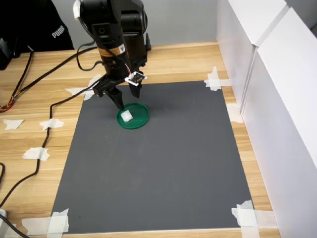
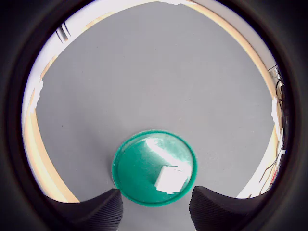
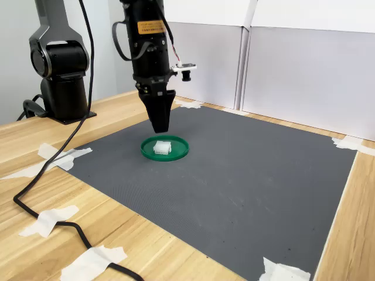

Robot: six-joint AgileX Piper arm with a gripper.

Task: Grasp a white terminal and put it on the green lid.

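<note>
The white terminal (image 1: 127, 116) lies on the green lid (image 1: 140, 119), which sits on a dark grey mat (image 1: 163, 168) taped to the wooden tabletop (image 1: 29, 124). In the first exterior view, the gripper (image 1: 126, 95) hangs just above the lid's far edge, its fingers spread apart and holding nothing, with the terminal below and slightly in front of the tips.

The wrist view shows what the others cannot: the terminal (image 2: 171, 179) sits off-centre on the lid (image 2: 139, 168), close to the rim on the side nearest the two dark fingertips (image 2: 103, 209), and clear of both. A pale glare streaks the lid's surface there.

In the second exterior view the fingers line up one behind the other, so the gripper (image 3: 160, 120) reads as a single black wedge pointing down at the terminal (image 3: 162, 147), a gap visible between tip and block. That view also takes in the arm's base (image 3: 58, 70) at the second exterior view's left, a black cable (image 3: 53, 175) trailing across the tabletop, and white panels (image 3: 304, 76) behind the mat.
</note>
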